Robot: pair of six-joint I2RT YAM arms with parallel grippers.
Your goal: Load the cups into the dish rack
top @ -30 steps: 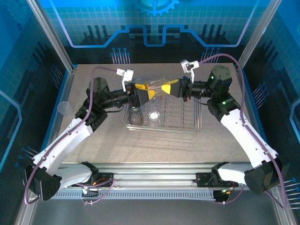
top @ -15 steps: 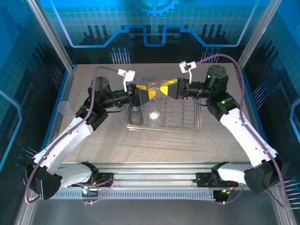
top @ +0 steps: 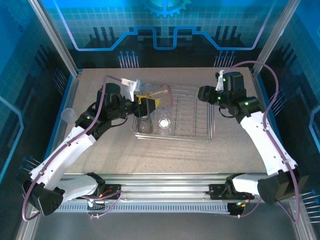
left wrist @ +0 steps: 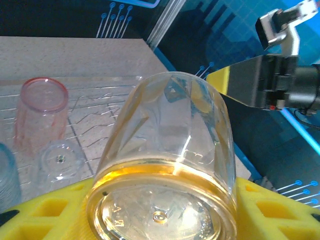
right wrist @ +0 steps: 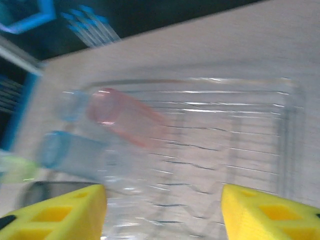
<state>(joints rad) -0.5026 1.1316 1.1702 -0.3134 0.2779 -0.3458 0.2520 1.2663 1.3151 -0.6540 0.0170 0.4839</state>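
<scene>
**Amber cup pinched over the rack's left end**

From above, the dish rack (top: 172,138) sits mid-surface, with bare surface (top: 165,157) in front and on both sides. A lone clear cup (top: 68,116) stands apart near the left edge. The left claw (top: 145,103) pinches a translucent amber cup (top: 161,93), tilted above the rack's left end. The right claw (right wrist: 162,210) is spread with nothing between its fingers. The left wrist view adds a pink cup (left wrist: 42,112) beside a racked clear cup (left wrist: 61,159). The right wrist view is blurred.
</scene>
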